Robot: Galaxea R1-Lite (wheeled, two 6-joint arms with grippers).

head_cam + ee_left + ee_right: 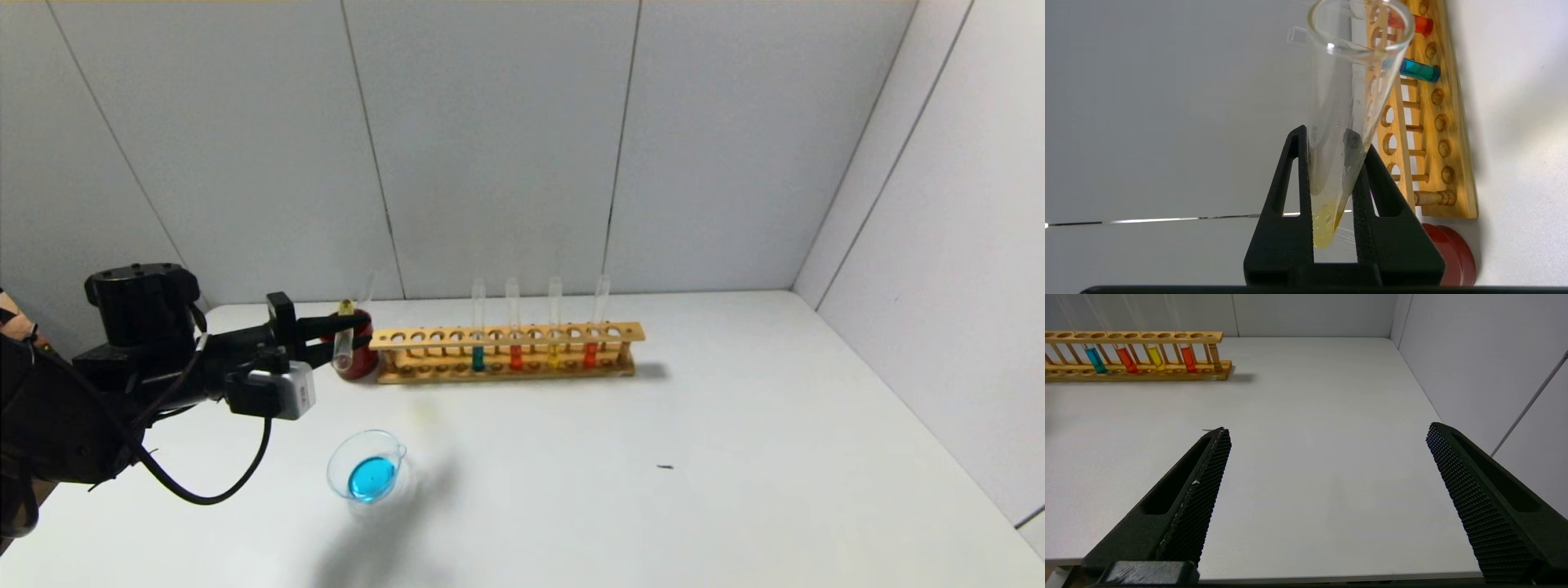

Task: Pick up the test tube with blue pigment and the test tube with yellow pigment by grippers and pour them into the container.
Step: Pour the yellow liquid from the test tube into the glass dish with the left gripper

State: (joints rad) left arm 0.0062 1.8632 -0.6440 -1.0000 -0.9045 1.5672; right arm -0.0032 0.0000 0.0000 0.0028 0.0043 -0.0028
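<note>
My left gripper (347,333) is shut on a test tube with yellow pigment (343,339), held in the air beside the rack's left end and above the far side of the container. In the head view the yellow sits at the tube's upper end. In the left wrist view the gripper (1331,141) grips the tube (1349,94) near its closed end, where the yellow lies. The container (365,465), a clear glass dish, holds blue liquid. A test tube with blue pigment (478,357) and another yellow one (553,356) stand in the wooden rack (506,336). My right gripper (1327,430) is open and empty above the table's near edge.
A dark red cup (357,351) stands just behind the held tube, at the rack's left end, with a faint clear tube sticking out of it. Two red-orange tubes (515,357) also stand in the rack. A small dark speck (665,467) lies on the white table.
</note>
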